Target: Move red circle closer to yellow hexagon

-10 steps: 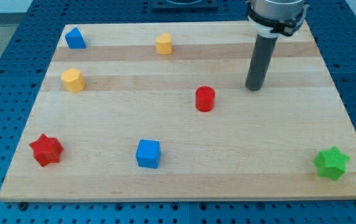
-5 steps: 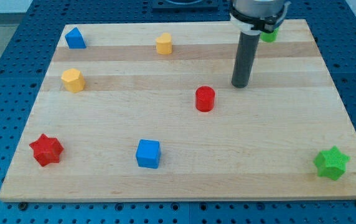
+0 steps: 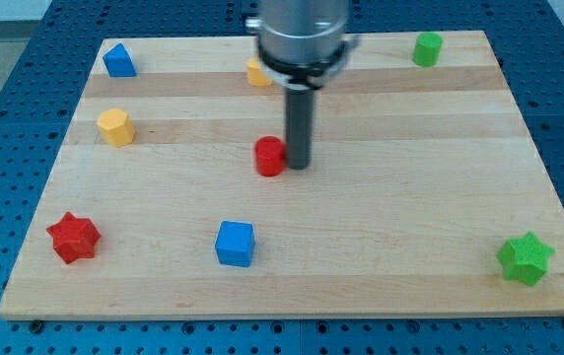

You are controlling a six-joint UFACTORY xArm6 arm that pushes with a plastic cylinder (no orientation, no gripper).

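Tip [image 3: 298,164] touching red circle [image 3: 270,157] right side; yellow hexagon [image 3: 115,127] leftward.

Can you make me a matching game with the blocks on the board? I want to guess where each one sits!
Blocks:
1. red circle
2. green star
3. blue cube
4. red star

Places:
A. the view's bottom right corner
B. the view's bottom left
C. touching my tip, on its left
D. near the bottom edge, below the red circle

Pairs: 1-C, 2-A, 3-D, 4-B
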